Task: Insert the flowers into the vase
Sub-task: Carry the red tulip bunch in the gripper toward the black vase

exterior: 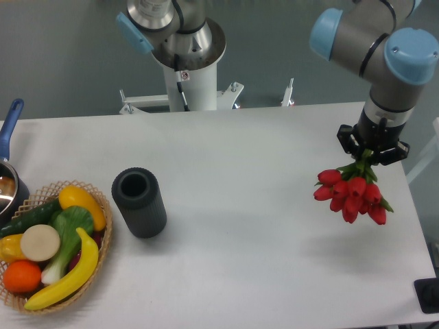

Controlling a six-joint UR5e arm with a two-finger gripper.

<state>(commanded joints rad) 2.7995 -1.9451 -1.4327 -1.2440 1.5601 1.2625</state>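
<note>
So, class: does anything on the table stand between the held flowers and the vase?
Nothing visible does. The gripper holds the flowers at the right; bare table runs across to the vase. The fruit basket lies beyond it.

vase [139, 203]: matt dark grey, finely ribbed wall | flowers [350, 195]: smooth red buds, slight sheen, green stems | basket [103, 236]: woven wicker, rough | table [247, 226]: smooth matt white | arm [374, 42]: satin grey metal, glossy blue plastic caps | gripper [371, 149]: black, matt | pot [9, 179]: shiny metal, blue plastic handle
</note>
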